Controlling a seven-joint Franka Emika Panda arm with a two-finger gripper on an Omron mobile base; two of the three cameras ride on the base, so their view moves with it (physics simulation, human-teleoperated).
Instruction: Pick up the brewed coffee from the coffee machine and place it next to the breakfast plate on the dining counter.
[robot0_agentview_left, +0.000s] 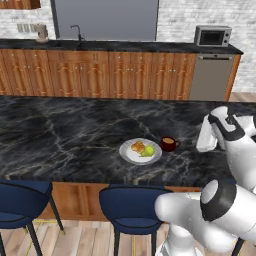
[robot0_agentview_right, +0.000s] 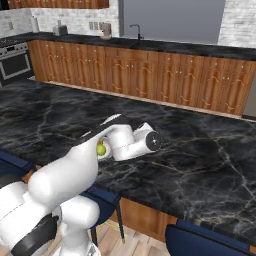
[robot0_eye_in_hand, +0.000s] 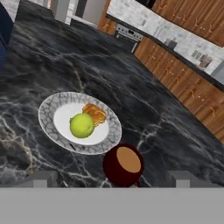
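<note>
Gripper (robot0_eye_in_hand: 111, 179): two-finger, spread wide and released, fingertips either side of the mug without gripping it.
Mug: small dark red mug (robot0_agentview_left: 169, 144) of brown coffee, upright on the black pale-veined marble dining counter (robot0_agentview_left: 65, 135), just beside the plate.
Plate: round white plate (robot0_agentview_left: 140, 151) carrying an orange-brown pastry (robot0_eye_in_hand: 95, 113) and green fruit (robot0_eye_in_hand: 82, 125).

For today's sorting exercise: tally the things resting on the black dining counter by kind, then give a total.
Mugs: 1, the dark red mug of coffee
Plates: 1, the white plate
Pastries: 1, the orange-brown pastry on the plate
Fruit pieces: 1, the green fruit on the plate
Total: 4
</note>
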